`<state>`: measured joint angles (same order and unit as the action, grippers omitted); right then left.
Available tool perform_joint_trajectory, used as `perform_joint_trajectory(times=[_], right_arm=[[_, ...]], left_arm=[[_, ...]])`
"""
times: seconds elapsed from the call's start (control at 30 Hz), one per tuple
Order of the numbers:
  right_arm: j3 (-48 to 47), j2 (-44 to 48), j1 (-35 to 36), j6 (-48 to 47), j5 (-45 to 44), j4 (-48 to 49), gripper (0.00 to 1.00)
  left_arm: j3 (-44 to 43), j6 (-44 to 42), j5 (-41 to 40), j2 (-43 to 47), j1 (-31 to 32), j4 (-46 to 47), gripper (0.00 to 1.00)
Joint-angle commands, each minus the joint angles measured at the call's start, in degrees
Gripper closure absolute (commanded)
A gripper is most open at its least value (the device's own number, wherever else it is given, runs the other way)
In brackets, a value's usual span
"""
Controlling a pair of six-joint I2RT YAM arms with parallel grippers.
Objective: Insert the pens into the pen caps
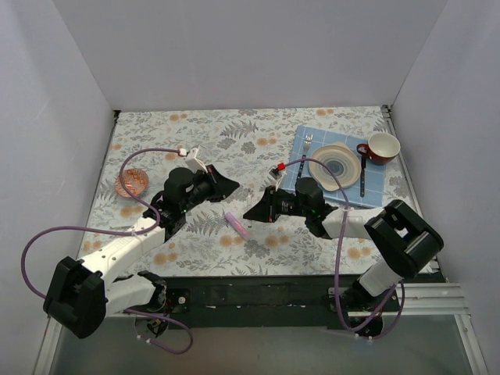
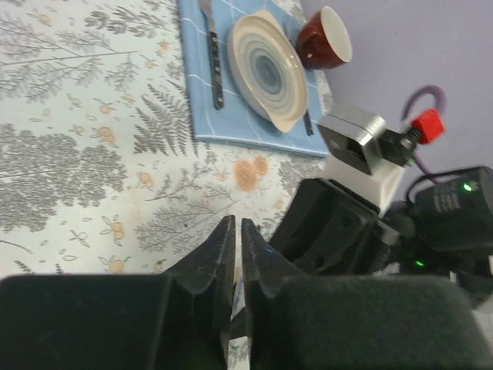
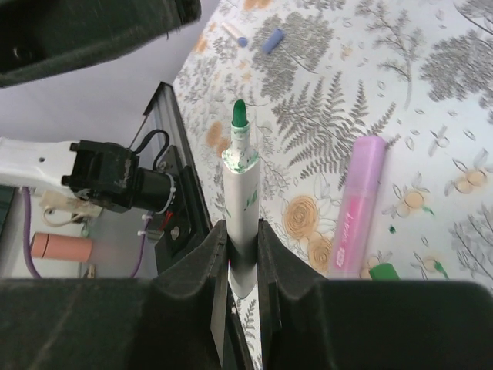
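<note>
The white pen [image 3: 243, 173] with the green tip is pinched by the right tool [image 3: 240, 231] and is held up off the counter [image 3: 431, 85]. The pink pen [image 3: 358, 204] is laid flat on the counter. A green cap [image 3: 383, 271] is seen just beside its end. A blue cap [image 3: 271, 40] is seen farther away. The left tool [image 2: 237, 227] is pressed together. Nothing is held in it.

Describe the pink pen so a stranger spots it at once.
On the fern-patterned tablecloth, mid-table, the pink pen lies just beside the right end effector. It is loose, unlike the white green-tipped pen that end effector grips, and longer than the nearby green cap.
</note>
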<state>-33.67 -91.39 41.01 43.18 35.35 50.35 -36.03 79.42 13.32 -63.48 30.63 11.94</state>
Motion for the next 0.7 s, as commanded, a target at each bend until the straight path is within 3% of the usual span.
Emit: perform_joint_trajectory(times=[0.0,0.17,0.27,0.43,0.57,0.67], right_arm=[[3.69,8.75,0.21,-5.55,-10.99,-9.81,0.99],[6.51,16.85,0.12,-8.72,-22.24,-22.62,0.99],[6.86,21.51,0.21,-9.95,-29.71,-28.62,0.99],[6.17,27.84,0.03,-10.31,-37.79,-37.42,0.99],[5.98,31.01,-1.28,-10.4,-40.01,-41.46,0.99],[5.81,34.08,-2.6,-10.22,-41.06,-43.92,0.99]], left_arm=[[-4.39,-3.56,-8.48,-1.28,0.31,-6.83,0.84],[-8.52,-14.71,-5.33,-6.64,0.31,-13.77,0.65],[-9.32,-19.01,0.72,-7.97,0.74,-15.46,0.64],[-10.37,-19.3,2.23,-7.8,2.58,-19.22,0.61],[-12.13,-21.84,0.04,-6.92,8.54,-24.06,0.61],[-14.58,-17.3,-6.26,-7.18,13.03,-28.63,0.62]])
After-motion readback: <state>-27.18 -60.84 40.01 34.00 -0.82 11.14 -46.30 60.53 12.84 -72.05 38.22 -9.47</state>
